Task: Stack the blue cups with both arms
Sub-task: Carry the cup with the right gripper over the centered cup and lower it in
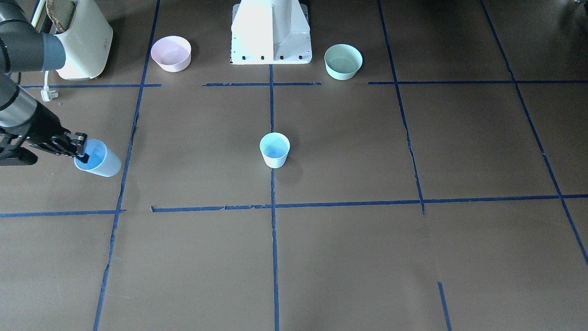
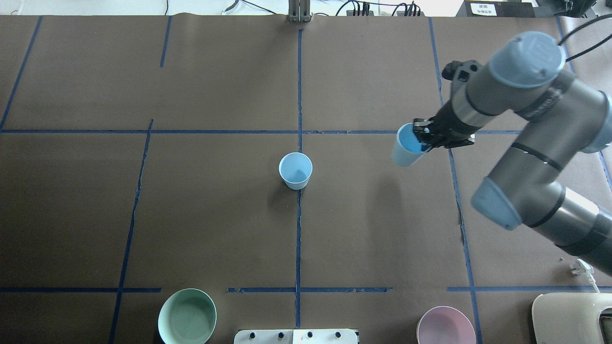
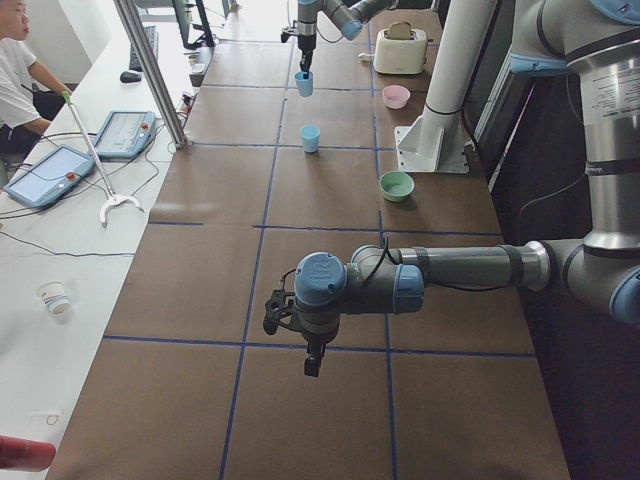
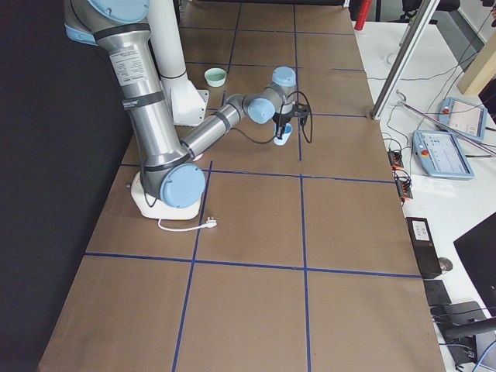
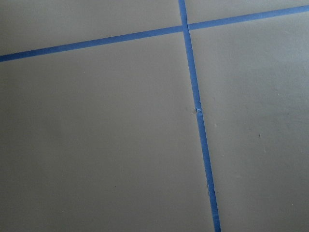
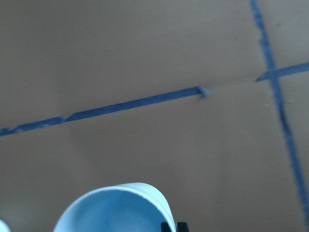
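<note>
The right hand [image 2: 423, 138] grips one cup [image 2: 405, 153] by its rim, one finger inside and one outside, so it is closed on the wall. That cup hangs tilted, mouth leaning toward the arm. Going by the shadow on the bench [image 2: 191, 215] below it, it looks lifted clear, on the robot's right side of the bench.

The second cup [image 2: 295, 170] stands upright and alone at the bench centre, on the tape line and well apart from the carried one.

The left hand [image 3: 312, 362] shows only in the side view, high over the bench at the robot's far left, well away from both cups. I cannot tell how wide it is. Its wrist camera sees only bare bench and tape.

So the pick-up seems done. What is left is the carry to the centre, lining the carried cup above the standing one, lowering it in and letting go. The left arm has taken no visible part yet.
</note>
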Available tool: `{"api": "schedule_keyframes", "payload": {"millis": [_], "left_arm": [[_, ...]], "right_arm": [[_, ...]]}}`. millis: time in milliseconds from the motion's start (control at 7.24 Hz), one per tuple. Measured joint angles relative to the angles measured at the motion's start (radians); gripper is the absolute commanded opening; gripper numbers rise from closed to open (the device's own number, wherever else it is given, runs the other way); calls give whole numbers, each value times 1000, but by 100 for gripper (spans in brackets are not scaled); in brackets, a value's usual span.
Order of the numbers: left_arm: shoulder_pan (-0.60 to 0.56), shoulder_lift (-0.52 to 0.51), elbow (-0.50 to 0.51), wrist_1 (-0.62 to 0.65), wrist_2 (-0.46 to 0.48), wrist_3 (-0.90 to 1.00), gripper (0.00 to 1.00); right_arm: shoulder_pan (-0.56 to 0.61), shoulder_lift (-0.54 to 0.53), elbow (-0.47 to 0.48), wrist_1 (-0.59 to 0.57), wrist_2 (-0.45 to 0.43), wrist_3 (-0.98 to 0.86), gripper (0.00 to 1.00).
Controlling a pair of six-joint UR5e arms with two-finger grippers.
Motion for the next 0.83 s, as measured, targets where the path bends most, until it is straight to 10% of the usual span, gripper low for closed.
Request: {"api": "schedule_keyframes", "payload": {"millis": [553, 829], "left_arm": [[0, 0, 0, 0, 0, -1, 100], [0, 0, -1, 0, -2, -1, 100]], "right_arm": [[-223, 335, -106, -134, -288, 360, 0], [-251, 344, -123, -134, -325, 373, 99]]}}
